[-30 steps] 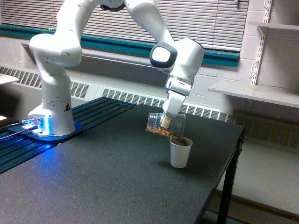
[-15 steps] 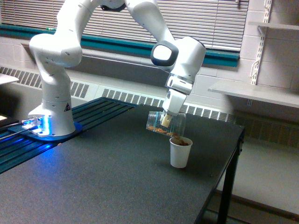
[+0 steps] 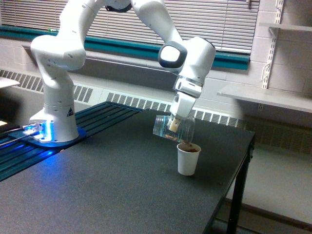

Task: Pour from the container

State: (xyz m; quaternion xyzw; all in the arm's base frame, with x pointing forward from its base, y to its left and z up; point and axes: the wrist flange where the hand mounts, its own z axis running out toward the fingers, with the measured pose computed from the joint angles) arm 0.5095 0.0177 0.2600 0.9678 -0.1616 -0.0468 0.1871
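The container (image 3: 168, 127), a clear plastic cup with a few brown grains left along its lower side, lies tipped almost on its side in the air. My gripper (image 3: 174, 125) is shut on it. Its mouth points to the exterior view's right and down, just above the small white paper cup (image 3: 188, 159). That paper cup stands upright on the dark table (image 3: 107, 195) and is partly filled with brown grains.
The arm's white base (image 3: 53, 122) stands on a blue-lit mount at the exterior view's left. The table's edge (image 3: 229, 183) runs close to the paper cup on the exterior view's right, with floor below. A wall shelf (image 3: 265, 97) hangs behind.
The container has risen slightly and tipped further, and fewer grains remain inside it. The paper cup has not moved.
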